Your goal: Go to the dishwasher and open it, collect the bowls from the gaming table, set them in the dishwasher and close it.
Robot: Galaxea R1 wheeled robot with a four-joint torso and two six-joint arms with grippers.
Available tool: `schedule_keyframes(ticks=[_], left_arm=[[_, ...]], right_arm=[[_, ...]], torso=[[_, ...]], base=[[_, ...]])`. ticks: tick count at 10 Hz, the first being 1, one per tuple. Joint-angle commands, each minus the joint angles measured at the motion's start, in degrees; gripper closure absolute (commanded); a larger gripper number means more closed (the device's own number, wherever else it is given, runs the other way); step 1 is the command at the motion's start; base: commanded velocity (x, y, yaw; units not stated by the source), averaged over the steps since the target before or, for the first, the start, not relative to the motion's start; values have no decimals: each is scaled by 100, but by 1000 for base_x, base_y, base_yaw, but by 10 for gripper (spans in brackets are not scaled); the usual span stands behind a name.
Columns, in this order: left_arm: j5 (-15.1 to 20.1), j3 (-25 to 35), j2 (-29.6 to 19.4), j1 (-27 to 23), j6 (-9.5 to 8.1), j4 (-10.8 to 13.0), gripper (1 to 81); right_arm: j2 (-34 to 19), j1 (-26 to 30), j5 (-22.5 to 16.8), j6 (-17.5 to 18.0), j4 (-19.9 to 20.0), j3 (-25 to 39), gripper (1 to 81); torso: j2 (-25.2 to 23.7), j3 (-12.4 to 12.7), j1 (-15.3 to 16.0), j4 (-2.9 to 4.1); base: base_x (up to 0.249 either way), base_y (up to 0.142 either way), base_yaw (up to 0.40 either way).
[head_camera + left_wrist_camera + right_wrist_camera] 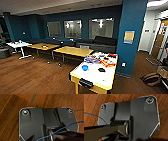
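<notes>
Neither gripper's fingers can be made out: whether they are apart or together cannot be told. Both wrist views are looking down on the wooden floor [11, 112], which suggests that the arms are hung low, and nothing is seen to be held.

The collecting step is judged not yet done. At the lower right of the head view the gaming table [100, 81], white-topped with yellow edging, is seen close ahead. One small blue bowl [85, 67] is resting on its left part, just beside the colourful board-game boxes [100, 59] strewn over the far end. Whether the dishwasher has been opened cannot be judged from these views.
</notes>
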Motion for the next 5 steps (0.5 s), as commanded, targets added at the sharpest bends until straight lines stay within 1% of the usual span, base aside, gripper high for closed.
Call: schedule_keyframes(ticks=[1,5], left_arm=[[258,-9,-10,-326,49,52,10],[258,-9,-10,-326,49,52,10]], right_arm=[[4,321,-283,-17,-39,30,10],[5,339,-283,-17,-39,21,10]], torso=[[0,0,1,0],[0,0,1,0]], base=[[143,63,0],[143,63,0]])
